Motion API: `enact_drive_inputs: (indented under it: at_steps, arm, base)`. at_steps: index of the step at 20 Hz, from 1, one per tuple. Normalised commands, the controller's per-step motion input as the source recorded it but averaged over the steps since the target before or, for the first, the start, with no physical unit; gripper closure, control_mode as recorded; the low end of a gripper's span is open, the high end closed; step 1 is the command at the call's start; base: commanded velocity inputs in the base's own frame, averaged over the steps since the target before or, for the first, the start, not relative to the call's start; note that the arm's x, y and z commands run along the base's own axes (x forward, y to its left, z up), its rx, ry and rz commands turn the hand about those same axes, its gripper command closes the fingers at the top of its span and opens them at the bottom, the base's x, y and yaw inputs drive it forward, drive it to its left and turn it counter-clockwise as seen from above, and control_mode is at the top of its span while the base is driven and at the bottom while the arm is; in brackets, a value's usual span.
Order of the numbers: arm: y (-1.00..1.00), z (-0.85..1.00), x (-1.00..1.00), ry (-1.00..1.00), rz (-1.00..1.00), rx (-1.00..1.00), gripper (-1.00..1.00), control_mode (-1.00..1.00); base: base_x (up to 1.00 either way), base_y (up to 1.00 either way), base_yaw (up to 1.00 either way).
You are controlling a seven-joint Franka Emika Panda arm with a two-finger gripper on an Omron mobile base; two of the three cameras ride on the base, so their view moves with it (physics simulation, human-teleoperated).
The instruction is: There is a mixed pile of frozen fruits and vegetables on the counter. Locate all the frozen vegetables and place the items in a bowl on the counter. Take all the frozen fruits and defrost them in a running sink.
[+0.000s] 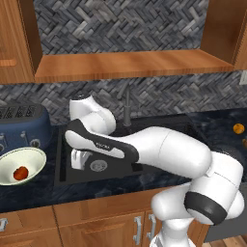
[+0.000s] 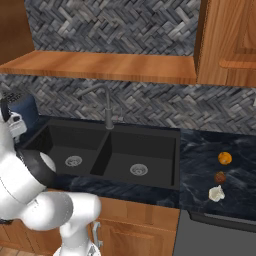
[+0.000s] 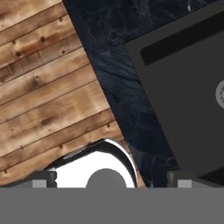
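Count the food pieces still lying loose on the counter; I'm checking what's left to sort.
3, clustered right of the sink: an orange fruit, a dark reddish ball, and a pale bulb. The arm may hide others.

- No legible text, label, brand, number or sign on any surface.
- Arm (image 1: 103,144): a small dark marking on the forearm, too small to read.
- Toaster (image 1: 21,128): round front knobs, markings indistinguishable.

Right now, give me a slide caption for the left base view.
Red-orange tomato-like ball lies in the pale green-rimmed bowl; white arm reaches over the matte black sink.
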Motion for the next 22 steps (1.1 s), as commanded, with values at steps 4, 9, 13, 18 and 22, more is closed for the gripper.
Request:
enact_drive_inputs:
  at_steps: [4,9,13,18,22]
  arm:
    - [-0.38,0.27,-0.04,0.00,-0.04,0.00,-1.00,-1.00]
    - [-0.41,0.21,-0.12,0.00,-0.07,0.00,-1.00,-1.00]
    - [-0.44,0.13,-0.21,0.00,-0.12,0.00,-1.00,-1.00]
    - [-0.40,0.04,-0.20,0.00,-0.16,0.00,-1.00,-1.00]
    - [-0.27,0.00,-0.03,0.00,-0.17,-0.01,-1.00,-1.00]
  base:
    - [0.00,0.00,0.00]
    - [0.00,0.00,0.00]
    - [0.00,0.00,0.00]
    - [0.00,0.00,0.00]
    - [0.00,0.00,0.00]
